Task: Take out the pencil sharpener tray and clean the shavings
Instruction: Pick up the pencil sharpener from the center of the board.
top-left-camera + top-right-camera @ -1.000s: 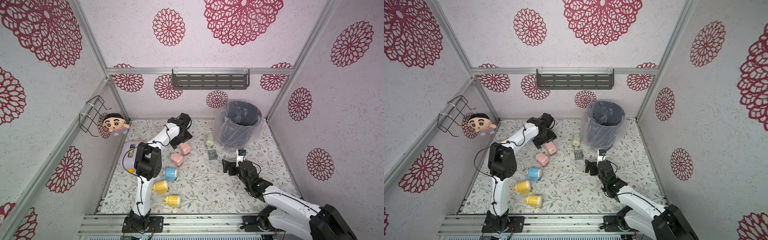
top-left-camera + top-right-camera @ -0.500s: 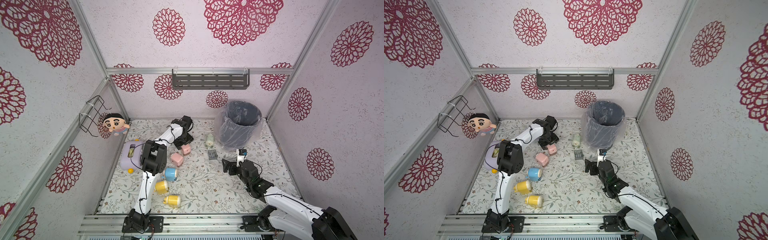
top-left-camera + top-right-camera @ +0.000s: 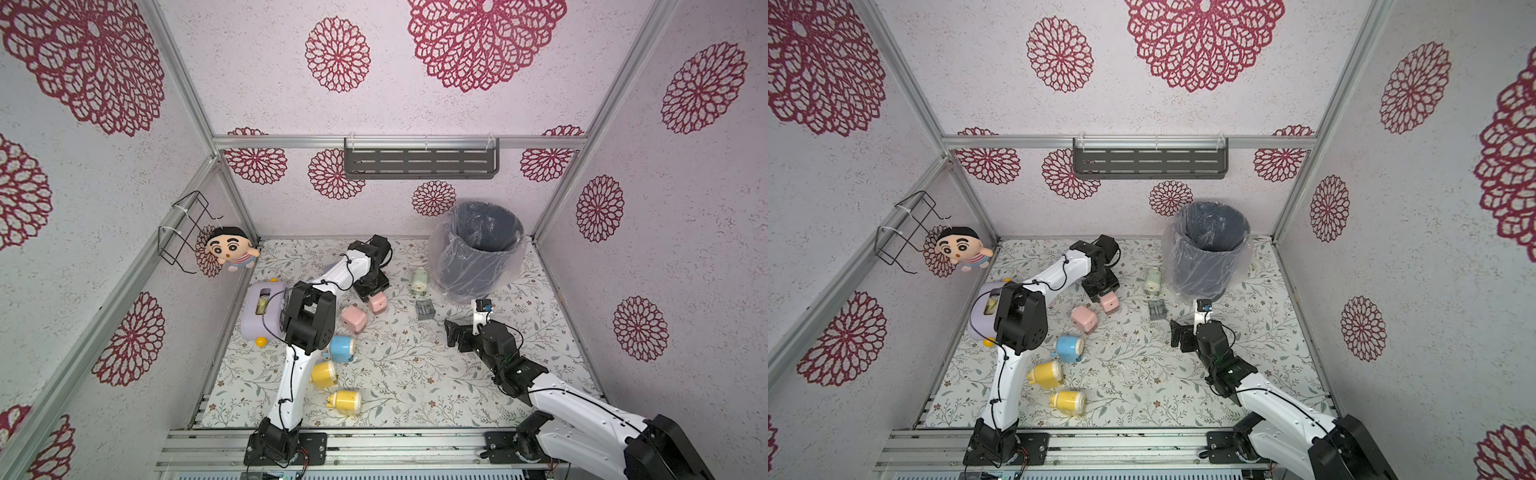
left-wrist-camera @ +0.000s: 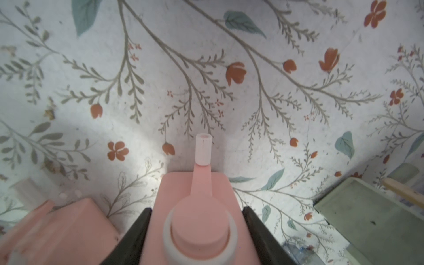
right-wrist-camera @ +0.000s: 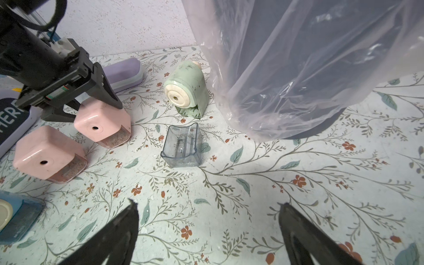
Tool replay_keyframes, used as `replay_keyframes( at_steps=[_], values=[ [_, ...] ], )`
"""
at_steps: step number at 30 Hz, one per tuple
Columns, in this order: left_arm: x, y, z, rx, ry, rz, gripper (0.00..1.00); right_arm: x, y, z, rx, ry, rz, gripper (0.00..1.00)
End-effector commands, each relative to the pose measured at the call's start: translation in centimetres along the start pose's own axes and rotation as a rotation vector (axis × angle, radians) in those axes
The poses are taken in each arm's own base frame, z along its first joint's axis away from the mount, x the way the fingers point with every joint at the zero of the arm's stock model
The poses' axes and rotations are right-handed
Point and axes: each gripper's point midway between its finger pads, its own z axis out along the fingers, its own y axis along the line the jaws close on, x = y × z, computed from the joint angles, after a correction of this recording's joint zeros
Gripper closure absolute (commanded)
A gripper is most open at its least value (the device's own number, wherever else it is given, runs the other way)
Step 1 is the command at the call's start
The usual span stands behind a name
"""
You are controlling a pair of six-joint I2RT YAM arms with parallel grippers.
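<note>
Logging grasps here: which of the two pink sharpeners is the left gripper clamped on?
The rear pink sharpener, nearer the bin: the left gripper clamps its sides. The front pink sharpener stands free beside it.

- The pink sharpener [image 4: 174,190], with its white crank knob [image 4: 203,149], sat between the left claw's [image 4: 196,209] black fingers [image 4: 137,234].
- Tan shavings [image 5: 115,138] showed through its clear base.
- Ahead of the right claw [image 5: 208,203] lay a bluish clear tray [image 5: 182,146] and a pale green sharpener [image 5: 187,90].
- The white mat [image 5: 286,188] bore grey-green sprigs and rust flowers.
</note>
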Motion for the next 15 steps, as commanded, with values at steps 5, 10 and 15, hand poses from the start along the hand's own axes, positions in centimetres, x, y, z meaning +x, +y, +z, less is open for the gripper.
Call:
replay_keyframes(
  at_steps=[5,10,15],
  values=[
    [1.9,-2.1,-8.2,0.144,-0.072,-0.020,0.61,-1.1,0.6,-1.2,-0.055,-0.069,-0.057,0.01],
    [4.6,-0.6,-10.5,0.148,-0.012,-0.055,0.68,-0.7,2.2,-0.9,-0.124,-0.054,-0.102,0.01],
    [6.8,1.4,-11.9,0.096,0.050,-0.068,0.72,0.8,5.2,-0.7,-0.225,-0.023,-0.178,0.01]
  ],
)
